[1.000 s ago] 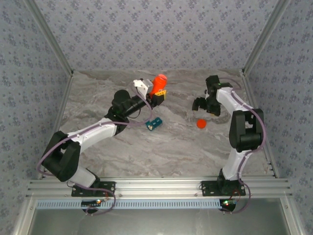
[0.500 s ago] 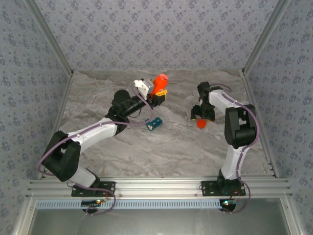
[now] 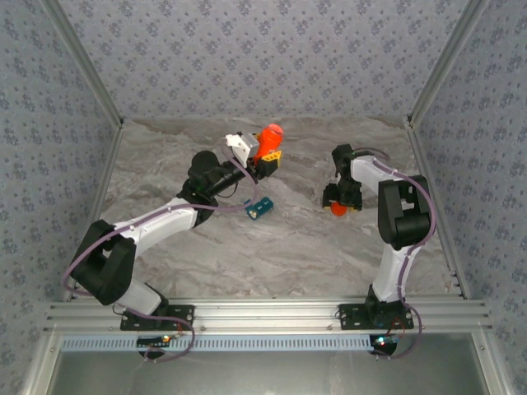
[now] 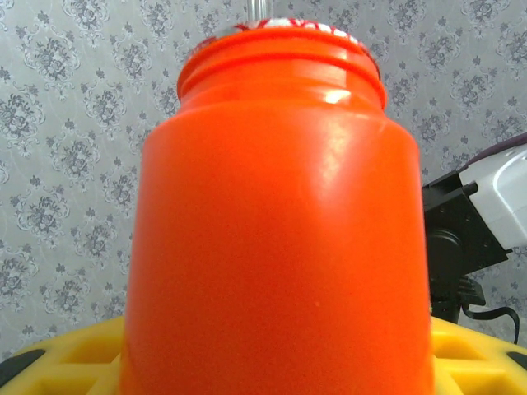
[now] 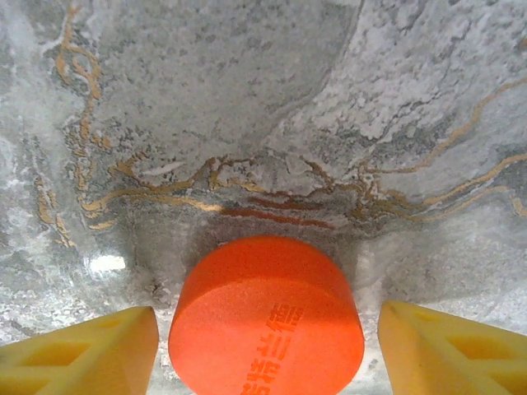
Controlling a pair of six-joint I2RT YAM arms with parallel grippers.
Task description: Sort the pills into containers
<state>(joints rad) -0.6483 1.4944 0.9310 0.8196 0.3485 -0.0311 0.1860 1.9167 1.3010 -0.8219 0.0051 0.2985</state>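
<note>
- Top external: my left end effector (image 3: pixel 265 158) is clenched on the orange bottle (image 3: pixel 269 137), holding it off the desk (image 3: pixel 247 255) at far centre.
- Left wrist: the bottle sits between my yellow fingers (image 4: pixel 58 366), with its neck end pointing away from the camera.
- Top external: the teal pill box (image 3: pixel 259 207) lies on the desk just beside my left forearm, nearer my bases than the bottle. It is too small to tell what is in it.
- Top external: my right end effector (image 3: pixel 341 199) is low at the desk, right of centre, and released.
- Right wrist: a round orange cap (image 5: pixel 266 317) lies flat on the desk between my right fingers, with a gap on each side and neither touching it.
- Top external: the cap and the pill box are apart, with bare desk between them.
</note>
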